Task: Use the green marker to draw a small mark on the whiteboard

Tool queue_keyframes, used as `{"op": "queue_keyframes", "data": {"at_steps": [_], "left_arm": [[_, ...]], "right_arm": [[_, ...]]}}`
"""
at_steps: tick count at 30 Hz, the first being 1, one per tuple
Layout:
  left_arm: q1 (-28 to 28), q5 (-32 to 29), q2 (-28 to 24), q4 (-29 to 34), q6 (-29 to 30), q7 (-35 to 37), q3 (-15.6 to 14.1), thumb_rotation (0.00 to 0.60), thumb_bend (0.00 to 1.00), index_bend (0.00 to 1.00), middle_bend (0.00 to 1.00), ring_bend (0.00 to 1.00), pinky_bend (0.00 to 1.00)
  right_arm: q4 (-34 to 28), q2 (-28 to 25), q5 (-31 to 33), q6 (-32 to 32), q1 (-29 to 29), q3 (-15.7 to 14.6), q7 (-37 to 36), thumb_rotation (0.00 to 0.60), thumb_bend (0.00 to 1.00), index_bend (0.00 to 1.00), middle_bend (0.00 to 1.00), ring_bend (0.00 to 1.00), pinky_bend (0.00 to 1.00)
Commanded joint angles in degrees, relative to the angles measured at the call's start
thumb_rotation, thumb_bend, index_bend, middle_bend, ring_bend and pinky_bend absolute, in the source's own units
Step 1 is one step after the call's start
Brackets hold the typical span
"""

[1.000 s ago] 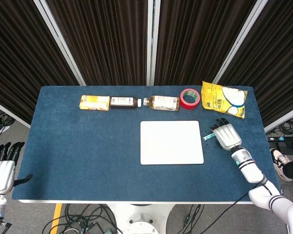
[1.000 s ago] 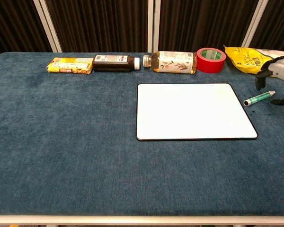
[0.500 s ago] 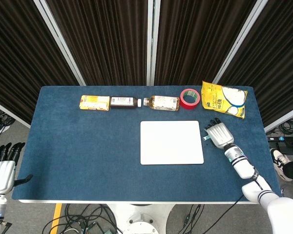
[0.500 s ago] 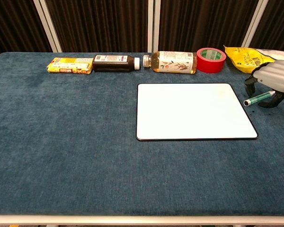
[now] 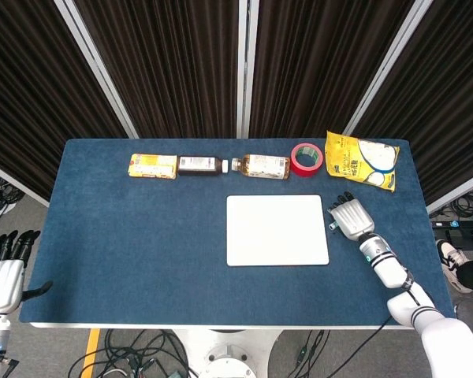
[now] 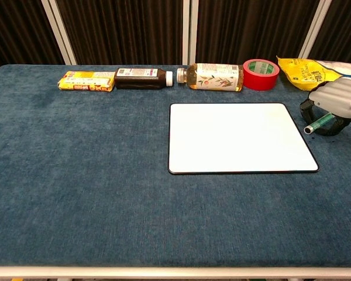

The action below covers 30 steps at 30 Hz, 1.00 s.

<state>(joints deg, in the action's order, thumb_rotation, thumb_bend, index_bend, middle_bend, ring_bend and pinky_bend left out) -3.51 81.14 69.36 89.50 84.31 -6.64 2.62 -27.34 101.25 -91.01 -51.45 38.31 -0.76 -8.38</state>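
Now closed around the marker (image 6: pixel 319 122) beside the whiteboard (image 6: pixel 240 138), right hand (image 6: pixel 336 103); could roll it away if grip lands shallow; left hand (image 5: pixel 1 277) idle, spread.

Right hand (image 6: pixel 334 104) curled palm-down; left hand (image 5: pixel 1 277) hangs off-table.

Lab-like booth: dark curtains (image 5: pixel 181 63), floor cables (image 5: pixel 126 354).

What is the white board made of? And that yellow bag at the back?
The whiteboard looks like smooth, glossy plastic or coated board: flat white face, thin dark rim. The yellow bag seems thin, shiny plastic film, since it is crinkled and printed.
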Motion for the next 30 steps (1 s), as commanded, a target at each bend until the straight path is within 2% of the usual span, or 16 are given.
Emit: {"op": "queue_keyframes", "data": {"at_steps": [1, 11, 19, 21, 26, 30], "left_arm": [[-0.07, -0.02, 0.04, -0.07, -0.11, -0.03, 0.03, 0.6, 0.0, 0.11, 0.09, 0.0, 0.0], [-0.25, -0.34, 0.24, -0.24, -0.66, -0.14, 0.11, 0.6, 0.0, 0.11, 0.09, 0.0, 0.0], [-0.23, -0.22, 0.18, -0.55, -0.58, 0.29, 0.14, 0.6, 0.0, 0.11, 0.09, 0.0, 0.0], [-0.22, -0.14, 0.2, -0.58, -0.61, 0.39, 0.07, 0.6, 0.0, 0.11, 0.09, 0.0, 0.0], [-0.32, 0.26, 0.1, -0.47, -0.58, 0.65, 0.02, 0.6, 0.0, 0.11, 0.09, 0.0, 0.0], [-0.48, 0.98, -0.13, -0.57, -0.31, 1.18, 0.05, 0.6, 0.0, 0.11, 0.09, 0.0, 0.0]], "right_arm": [[0.5, 0.28, -0.02, 0.05, 0.11, -0.18, -0.17, 0.6, 0.27, 0.54, 0.45, 0.24, 0.18], [2.62, 1.46, -0.21, 0.63, 0.66, -0.89, -1.82, 0.6, 0.33, 0.56, 0.46, 0.25, 0.19], [1.82, -0.55, -0.11, -4.06, 0.23, -0.23, -5.37, 0.6, 0.49, 0.64, 0.53, 0.31, 0.22], [-1.19, -2.59, 0.54, -7.17, -0.32, 0.89, -8.06, 0.6, 0.53, 0.65, 0.53, 0.31, 0.22], [-15.7, -9.11, 3.13, -14.75, -2.06, 5.05, -18.81, 0.6, 0.58, 0.65, 0.54, 0.31, 0.22], [-29.5, -13.48, 5.75, -13.87, -2.25, 7.76, -33.28, 0.6, 0.59, 0.65, 0.54, 0.31, 0.22]]}}
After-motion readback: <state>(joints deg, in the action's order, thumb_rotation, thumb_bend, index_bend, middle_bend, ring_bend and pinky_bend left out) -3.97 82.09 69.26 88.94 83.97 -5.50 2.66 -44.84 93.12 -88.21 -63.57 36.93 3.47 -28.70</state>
